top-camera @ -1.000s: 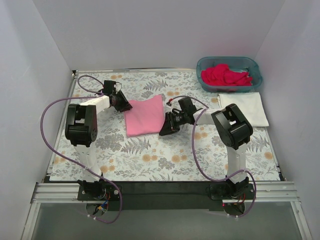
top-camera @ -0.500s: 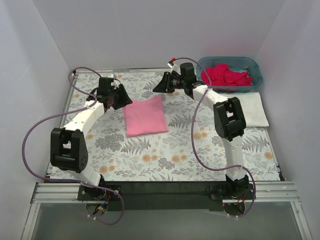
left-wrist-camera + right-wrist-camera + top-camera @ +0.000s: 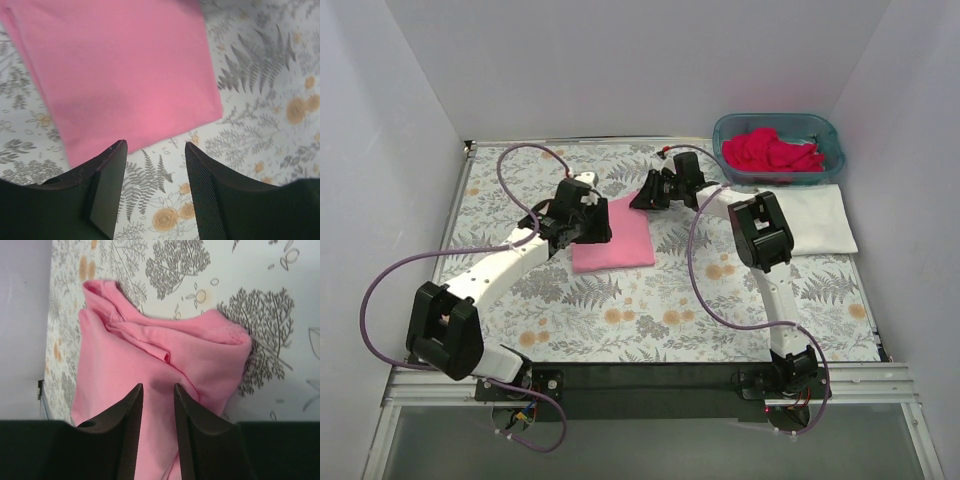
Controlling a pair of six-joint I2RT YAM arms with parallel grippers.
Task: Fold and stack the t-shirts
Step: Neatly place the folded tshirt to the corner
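Pink t-shirt [image 3: 620, 235] has been closed in on: left gripper [image 3: 155, 150] spread, empty; right gripper [image 3: 157, 390] opening over bunched corner (grasp cannot be told); stacking pending.

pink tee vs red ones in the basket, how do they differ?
Shade: the light pink t-shirt is pale; the red t-shirts are deep pink-red. State: the pink one is folded into a flat rectangle; the red ones are crumpled in a heap. Place: pink lies on the floral cloth; red sit in the teal basket. Both are plain fabric.
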